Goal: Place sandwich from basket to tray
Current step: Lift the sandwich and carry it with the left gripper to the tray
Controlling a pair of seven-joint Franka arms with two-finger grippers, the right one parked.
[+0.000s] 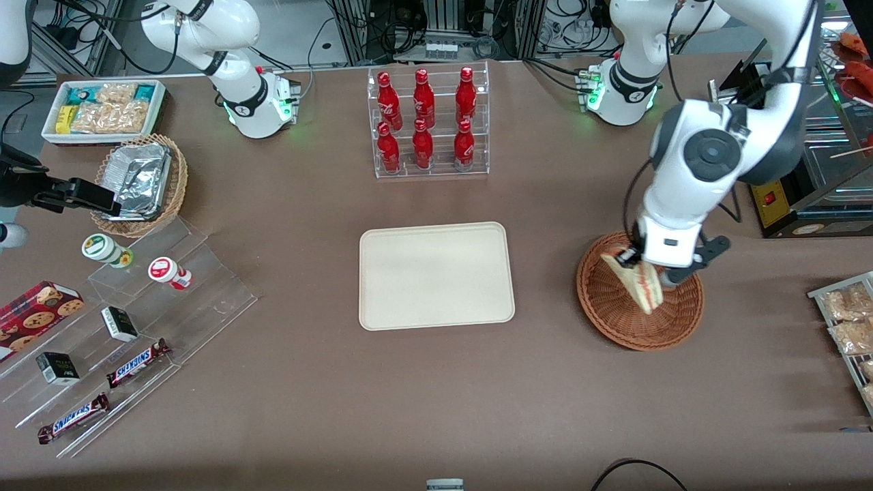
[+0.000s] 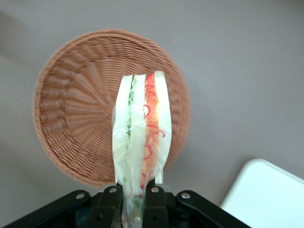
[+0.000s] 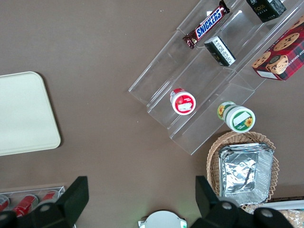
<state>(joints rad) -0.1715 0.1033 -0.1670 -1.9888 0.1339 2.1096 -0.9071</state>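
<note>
Sandwich (image 2: pixel 141 137) clamped at one end between closed fingers (image 2: pixel 110 202) of left gripper (image 1: pixel 644 267), lifted clear above wicker basket (image 1: pixel 614 310). Best carried level and slowly toward cream tray (image 1: pixel 436 276), grip kept firm on the soft wedge, then lowered flat. Brown tabletop (image 1: pixel 545 409) between basket and tray bare; rack of red bottles (image 1: pixel 426 123) well apart from the route.

Gripper (image 1: pixel 644 271) fingers clamped on sandwich (image 1: pixel 641 284), above basket (image 1: pixel 614 307), w/ tray (image 1: pixel 436 275) well apart.
</note>
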